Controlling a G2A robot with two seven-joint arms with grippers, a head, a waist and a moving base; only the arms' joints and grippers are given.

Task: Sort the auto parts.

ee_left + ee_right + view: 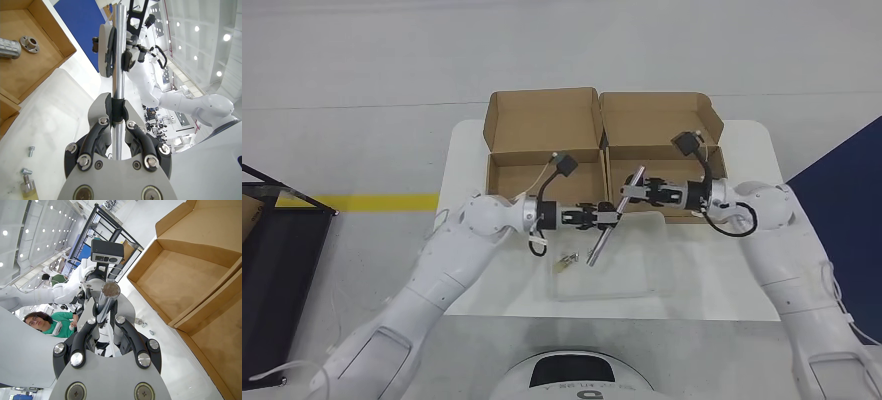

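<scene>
Two boxes (542, 120), bolts (31, 151), rod (118, 85) gripped by left gripper (117, 111), right gripper (105, 311)

My left hand (117, 111) clamps a shiny metal rod (119, 87) between its pads. Farther along, my right hand (118, 56) grips the same rod. To one side, a cardboard box (47, 43) holds a flange (29, 44) and a ribbed cylinder (8, 48). A small bolt (31, 151) lies nearby.

I find a white table (702, 290) before me. Directly on it, along the far edge, stand two open cardboard boxes, the left box (510, 178) touching the right box (657, 118). Nearer me lies a clear plastic tray (627, 283). Small bolts (567, 262) lie at its left corner; whether inside the tray, I cannot tell.
</scene>
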